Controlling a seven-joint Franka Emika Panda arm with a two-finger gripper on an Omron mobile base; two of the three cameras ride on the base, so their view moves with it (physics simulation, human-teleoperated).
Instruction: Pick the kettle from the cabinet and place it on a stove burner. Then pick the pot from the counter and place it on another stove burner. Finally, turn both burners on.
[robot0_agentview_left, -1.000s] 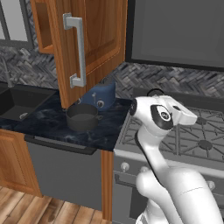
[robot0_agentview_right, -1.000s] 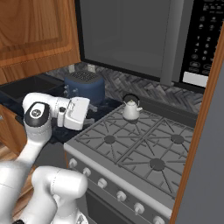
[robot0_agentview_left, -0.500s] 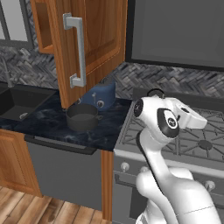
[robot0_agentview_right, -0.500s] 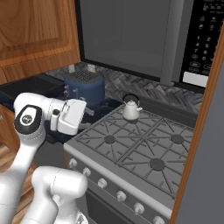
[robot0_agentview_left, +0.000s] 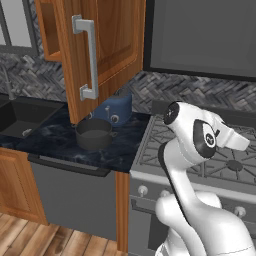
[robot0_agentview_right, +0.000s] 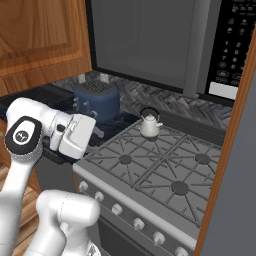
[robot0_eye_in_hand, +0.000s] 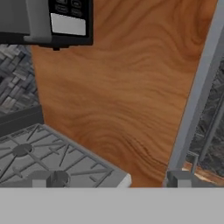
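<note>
In the left base view, 1 cabinet (robot0_agentview_left: 107, 47) door hangs open at upper left with 1 silver bar handle (robot0_agentview_left: 89, 60). Below it, 1 pot (robot0_agentview_left: 93, 133) sits on the counter (robot0_agentview_left: 60, 142) at centre left, in front of 1 blue toaster (robot0_agentview_left: 116, 108). In the right base view, 1 kettle (robot0_agentview_right: 149, 124) stands at centre on 1 rear stove burner (robot0_agentview_right: 150, 134), with 4 burners counted. The gripper (robot0_eye_in_hand: 111, 179) at the hand view's bottom is spread wide, holding nothing.
</note>
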